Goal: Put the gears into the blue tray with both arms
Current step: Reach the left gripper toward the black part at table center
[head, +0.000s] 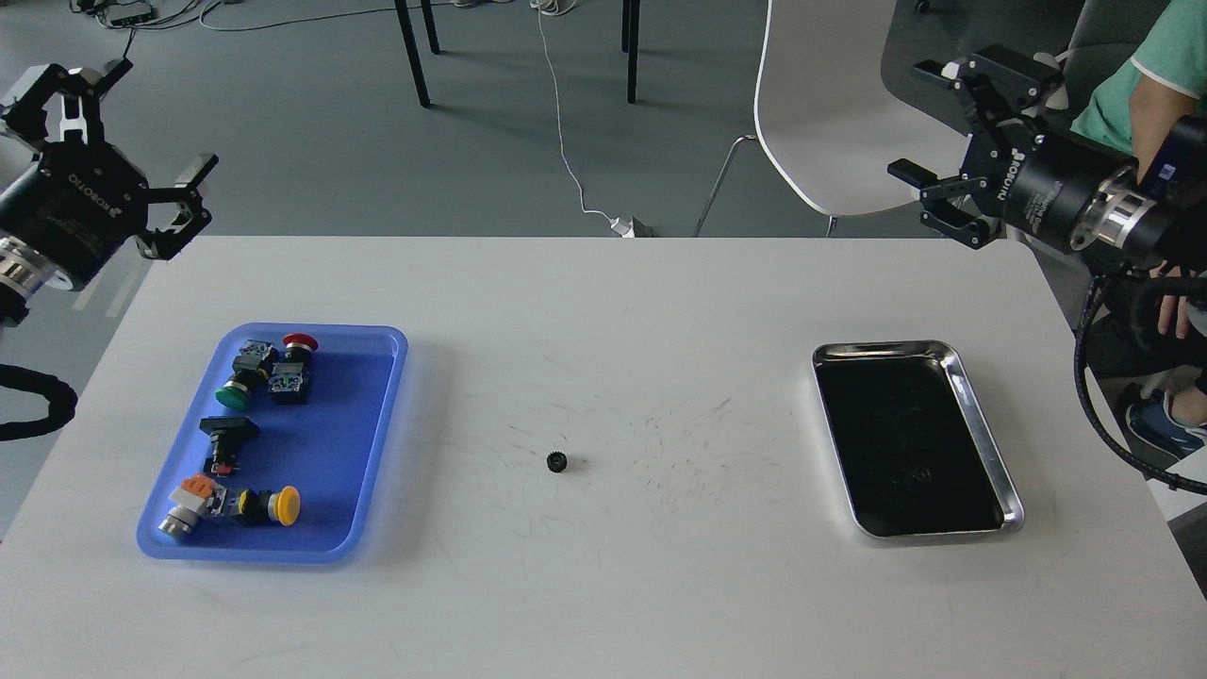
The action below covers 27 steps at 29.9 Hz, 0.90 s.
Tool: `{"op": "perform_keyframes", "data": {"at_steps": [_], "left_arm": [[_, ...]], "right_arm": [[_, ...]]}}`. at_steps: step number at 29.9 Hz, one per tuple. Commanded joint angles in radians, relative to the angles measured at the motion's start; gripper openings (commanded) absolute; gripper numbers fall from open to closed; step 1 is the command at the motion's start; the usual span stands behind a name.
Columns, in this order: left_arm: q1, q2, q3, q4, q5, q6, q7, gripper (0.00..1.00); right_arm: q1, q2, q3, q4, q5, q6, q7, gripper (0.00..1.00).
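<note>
Head view of a white table (603, 604) bearing two trays and a single gear. The blue tray (382, 443) lies near the left edge, its long side running front to back; it holds several push-button switches: a red-capped switch (299, 343) and a green-capped switch (236, 389) at the far end, touching or nearly touching each other, a black switch (228, 434) midway along the left wall, and an orange-and-grey switch (189, 502) lying just beside a yellow-capped switch (273, 506) at the near end. The gear (556, 461), small, black and toothed, rests on the bare tabletop between the two trays, somewhat closer to the blue one, touching nothing; faint scuff marks surround it. The steel tray (985, 443), dark inside, lies near the right edge. The left gripper (141, 141) is raised beyond the far left corner, jaws spread and holding nothing. The right gripper (929, 146) is raised beyond the far right corner, jaws likewise spread and empty, with a black cable (1099, 396) looping down past the right edge. Nothing stands between either gripper and the gear. Behind the table are a white chair (820, 104), dark furniture legs (415, 47), a white floor cable (566, 141) and, at upper right, a person in a green shirt (1150, 66).
</note>
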Motion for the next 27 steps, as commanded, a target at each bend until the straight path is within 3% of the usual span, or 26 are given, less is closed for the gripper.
{"op": "perform_keyframes", "data": {"at_steps": [1, 4, 8, 14, 18, 27], "left_arm": [[0.000, 0.043, 0.014, -0.114, 0.156, 0.000, 0.006, 0.98], [0.000, 0.044, 0.014, -0.185, 0.330, 0.002, 0.012, 0.98], [-0.006, 0.020, 0.014, -0.246, 0.589, 0.002, 0.041, 0.98], [-0.012, -0.080, 0.016, -0.283, 1.032, -0.003, 0.060, 0.98], [-0.009, -0.106, 0.051, -0.326, 1.324, -0.006, 0.057, 0.98], [0.000, -0.143, 0.207, -0.350, 1.894, 0.012, 0.057, 0.98]], "right_arm": [[-0.119, -0.067, 0.015, -0.024, 0.120, 0.068, 0.096, 0.94], [-0.176, -0.069, 0.015, -0.101, 0.194, 0.111, 0.164, 0.94], [-0.199, -0.033, 0.012, -0.252, 0.277, 0.111, 0.179, 0.94], [-0.192, 0.137, 0.059, -0.461, 0.307, 0.111, 0.138, 0.93], [-0.195, 0.171, 0.093, -0.457, 0.361, 0.111, 0.086, 0.94], [-0.199, 0.224, 0.069, -0.406, 0.347, 0.111, 0.052, 0.98]]}}
